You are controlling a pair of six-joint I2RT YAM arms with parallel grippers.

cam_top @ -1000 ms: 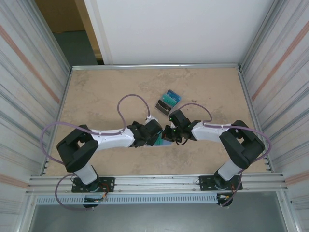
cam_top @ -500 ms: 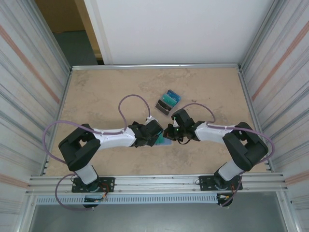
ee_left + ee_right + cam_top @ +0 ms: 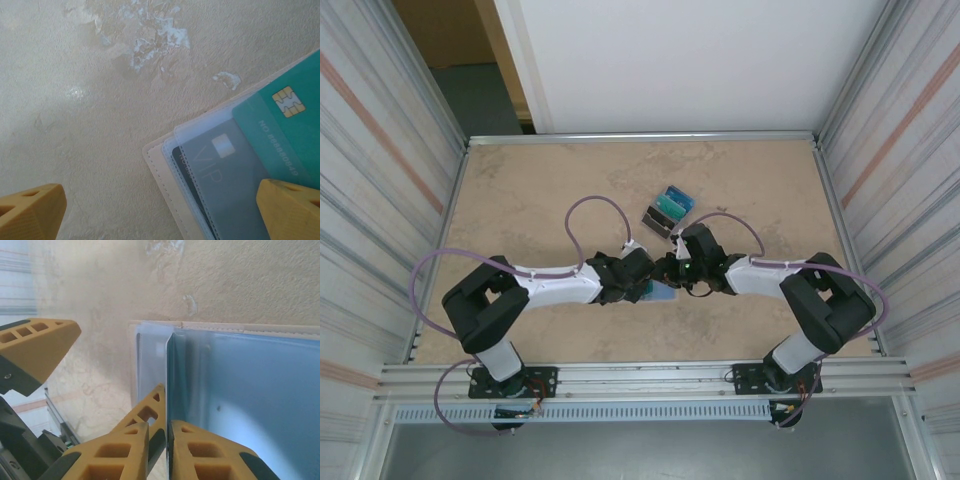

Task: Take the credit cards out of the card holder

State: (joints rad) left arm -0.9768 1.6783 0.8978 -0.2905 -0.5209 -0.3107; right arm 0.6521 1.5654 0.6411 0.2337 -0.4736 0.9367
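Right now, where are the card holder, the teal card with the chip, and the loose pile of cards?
card holder (image 3: 162,185): left wrist view, its tan stitched edge.
teal card (image 3: 290,145): left wrist view, its face below the chip.
card pile (image 3: 669,211): top external view, middle of the pile.

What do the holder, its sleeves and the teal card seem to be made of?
Holder: probably leather or imitation, matte cream, stitched edge. Sleeves: clear glossy plastic; the VIP card shows through. Teal card: likely plastic, smooth, with a metallic chip.
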